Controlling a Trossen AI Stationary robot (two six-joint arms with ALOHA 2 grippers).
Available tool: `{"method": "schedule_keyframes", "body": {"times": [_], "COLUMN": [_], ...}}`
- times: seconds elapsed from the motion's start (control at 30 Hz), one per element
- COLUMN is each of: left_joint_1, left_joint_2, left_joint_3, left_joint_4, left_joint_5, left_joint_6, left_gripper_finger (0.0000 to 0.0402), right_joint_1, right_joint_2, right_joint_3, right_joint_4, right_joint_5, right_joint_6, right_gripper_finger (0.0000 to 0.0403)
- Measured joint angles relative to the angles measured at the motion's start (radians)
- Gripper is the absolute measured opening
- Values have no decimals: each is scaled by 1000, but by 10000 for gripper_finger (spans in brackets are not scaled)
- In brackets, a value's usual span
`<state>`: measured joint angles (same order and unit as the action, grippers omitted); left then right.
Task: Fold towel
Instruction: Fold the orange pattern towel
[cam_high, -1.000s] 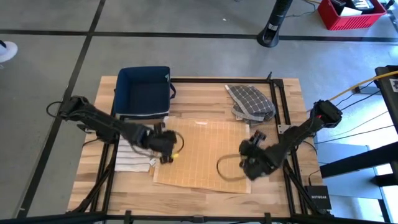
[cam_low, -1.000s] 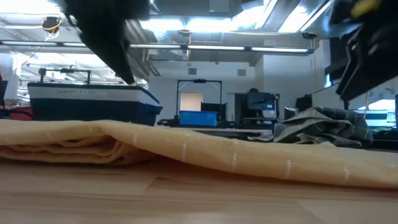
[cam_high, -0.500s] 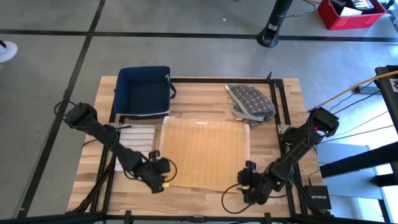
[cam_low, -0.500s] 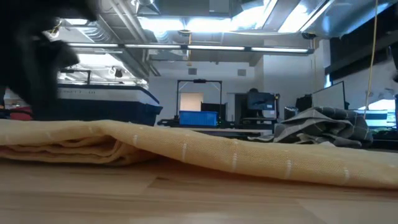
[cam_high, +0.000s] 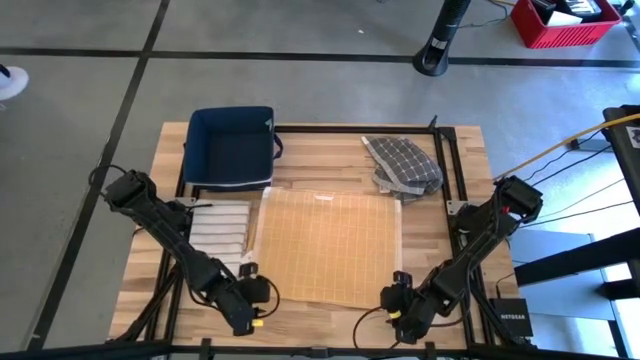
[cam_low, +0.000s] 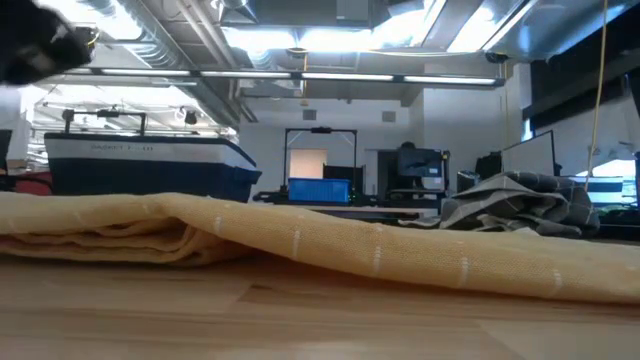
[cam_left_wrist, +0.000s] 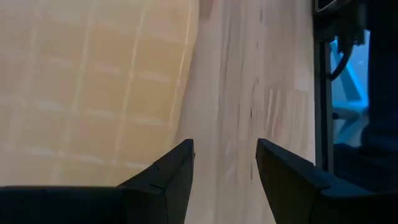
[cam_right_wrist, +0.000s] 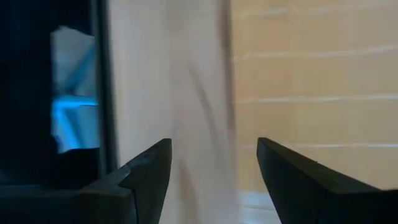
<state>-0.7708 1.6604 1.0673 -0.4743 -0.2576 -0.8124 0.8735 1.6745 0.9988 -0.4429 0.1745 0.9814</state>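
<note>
Towel (cam_high: 327, 246) yellow, pale grid lines, spread flat on table (cam_high: 320, 325)

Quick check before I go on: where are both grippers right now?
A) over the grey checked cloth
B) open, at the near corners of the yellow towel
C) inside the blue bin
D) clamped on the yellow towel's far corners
B: the left gripper and right gripper sit at the near corners of the yellow towel, jaws open over bare wood.

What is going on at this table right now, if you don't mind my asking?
The two arms are working on a yellow towel spread flat on the table. The left gripper sits off the towel's near left corner and the right gripper off its near right corner, both open and holding nothing. No fold shows from above. A striped towel lies beside it.
</note>
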Motion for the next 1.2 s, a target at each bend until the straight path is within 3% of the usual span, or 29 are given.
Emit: {"method": "schedule_keyframes", "body": {"times": [0.17, 0.3, 0.6, 0.9, 1.2], "left_joint_1": [34, 77, 70, 71, 87], "left_joint_2": [-1, -1, -1, -1, -1], "left_joint_3": [87, 101, 101, 57, -104], "left_joint_4": [-137, -197, -211, -505, -386], "left_joint_5": [-68, -88, -62, -83, -76], "left_joint_6": [149, 182, 168, -26, -44], "left_gripper_finger": [166, 166, 166, 166, 166], "right_joint_1": [-5, -5, -4, -82, -124], "right_joint_2": [0, 0, 68, 127, 126], "right_joint_3": [96, 103, 102, 101, 47], "right_joint_4": [-244, -268, -190, -198, -183], "right_joint_5": [172, 315, 262, 199, 199], "right_joint_6": [-90, -99, -168, -272, -313], "right_gripper_finger": [239, 239, 239, 239, 239]}}
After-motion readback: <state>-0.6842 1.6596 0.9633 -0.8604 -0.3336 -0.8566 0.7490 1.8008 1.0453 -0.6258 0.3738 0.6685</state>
